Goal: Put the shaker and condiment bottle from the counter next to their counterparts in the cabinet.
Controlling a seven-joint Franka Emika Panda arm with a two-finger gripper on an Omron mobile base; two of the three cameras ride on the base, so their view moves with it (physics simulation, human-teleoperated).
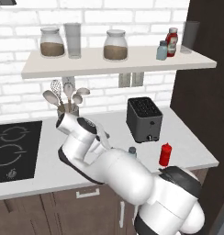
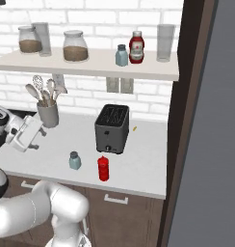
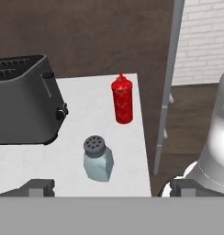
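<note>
— Where was the shaker [image 3: 98, 158] from the gripper [image 3: 107, 188] when you looked?

— In the hand view it stood upright on the white counter [image 3: 31, 165], directly ahead between the two finger tips [image 3: 39, 187] and a little beyond them, not touching either. The fingers were wide apart and held nothing. From the right base view the gripper [image 2: 32, 140] was left of the shaker [image 2: 74, 160], near but with a clear gap.

— And the condiment bottle?

— The red squeeze bottle [image 3: 122, 99] stood farther along the same line, past the shaker and slightly to one side, near the counter's front edge, just beside the dark toaster [image 3: 24, 98]. Both were upright, long axis vertical.

— So which one first?

— I judged the shaker, because it was nearer and already centred between the fingers; I needed only to go forward and close

— Where did it have to go?

— Up on the off-white shelf [image 2: 95, 70], next to the twin shaker [image 2: 122, 55] and the labelled red bottle [image 2: 136, 47]
</note>
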